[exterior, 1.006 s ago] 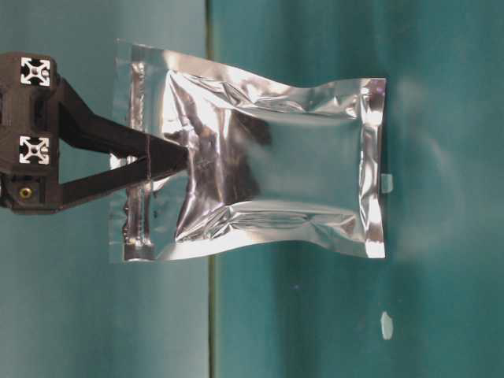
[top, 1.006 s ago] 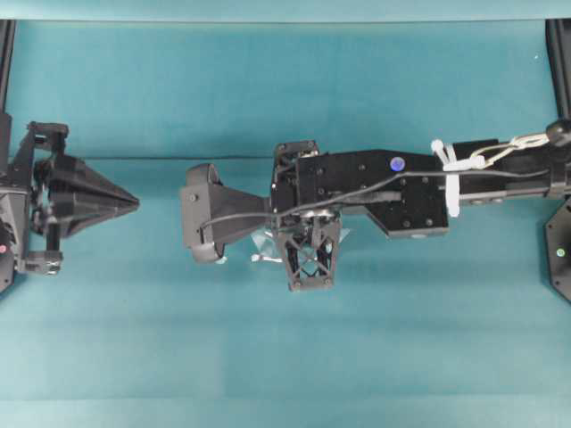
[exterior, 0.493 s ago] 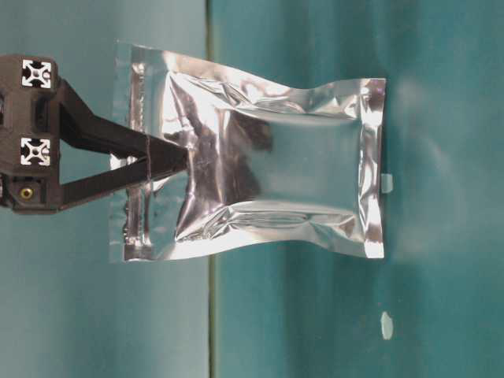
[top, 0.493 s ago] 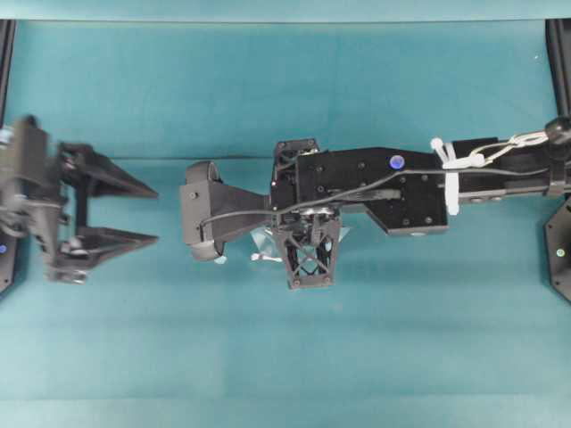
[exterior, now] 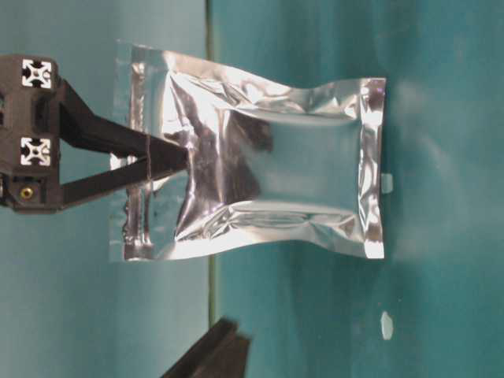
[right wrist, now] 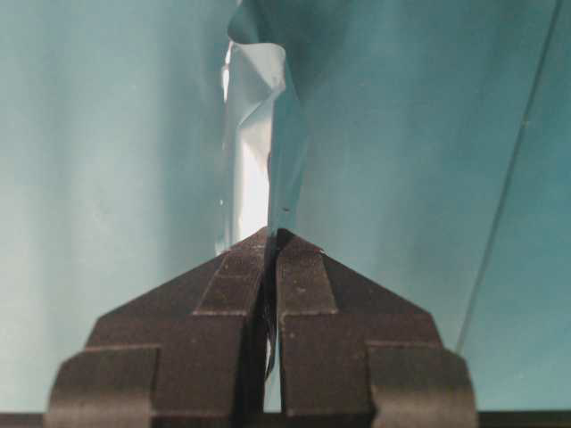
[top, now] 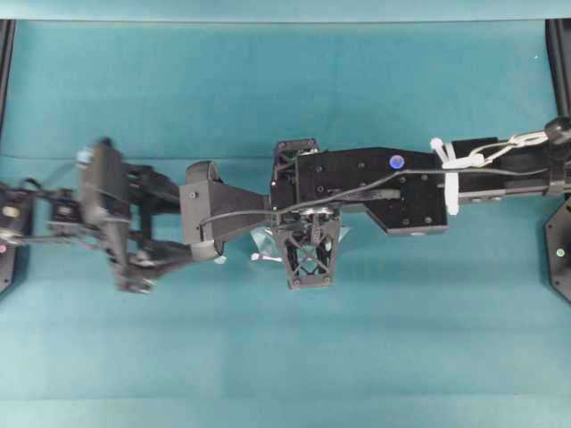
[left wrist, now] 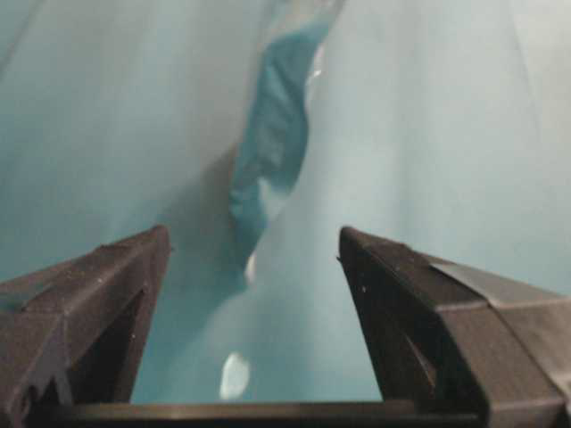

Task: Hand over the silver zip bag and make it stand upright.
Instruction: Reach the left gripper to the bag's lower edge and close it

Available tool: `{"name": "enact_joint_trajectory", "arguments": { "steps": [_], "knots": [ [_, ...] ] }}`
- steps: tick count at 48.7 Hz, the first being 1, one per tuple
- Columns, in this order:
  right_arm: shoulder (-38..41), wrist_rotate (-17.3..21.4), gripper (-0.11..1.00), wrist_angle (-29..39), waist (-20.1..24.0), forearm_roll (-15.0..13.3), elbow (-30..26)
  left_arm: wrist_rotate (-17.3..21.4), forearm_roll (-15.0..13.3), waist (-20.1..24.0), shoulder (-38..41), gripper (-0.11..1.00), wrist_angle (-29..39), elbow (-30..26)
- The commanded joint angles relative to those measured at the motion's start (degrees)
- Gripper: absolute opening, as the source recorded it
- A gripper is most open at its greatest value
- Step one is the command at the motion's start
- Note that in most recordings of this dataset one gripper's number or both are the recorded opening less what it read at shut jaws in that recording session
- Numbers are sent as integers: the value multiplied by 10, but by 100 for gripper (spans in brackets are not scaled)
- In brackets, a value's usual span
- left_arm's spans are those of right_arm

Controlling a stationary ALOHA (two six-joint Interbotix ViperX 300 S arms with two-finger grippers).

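The right gripper [right wrist: 270, 236] is pinching the sealed top edge of the silver bag [exterior: 268, 161], its jaws pressed together on the foil. The bag is hanging from that gripper, its opposite sealed edge sitting at the teal counter [exterior: 441, 157], near the middle of the workspace; in the overhead view only slivers of foil [top: 264, 242] are showing beneath the right arm. The left gripper [left wrist: 252, 259] is pointing at the bag edge-on with its jaws spread wide, holding nothing, apart from the foil. Two small white bits [exterior: 386, 324] are lying on the counter beside the bag. Whether the bag holds anything cannot be told.
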Motion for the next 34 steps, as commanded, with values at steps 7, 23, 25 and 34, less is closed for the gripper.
{"name": "enact_joint_trajectory", "arguments": {
  "steps": [7, 23, 25, 34],
  "knots": [
    [-6, 8, 1, -3, -3, -1, -4, 0, 1, -1, 56, 84, -39, -27],
    [-7, 9, 1, -3, -3, 0, 0, -5, 2, 1, 144, 84, -126, -55],
    [-8, 9, 1, -3, -3, 0, 1, -5, 2, 1, 155, 84, -132, -63],
    [-8, 10, 1, -3, -3, 1, 2, -6, 2, -1, 193, 84, -145, -102]
  ]
}}
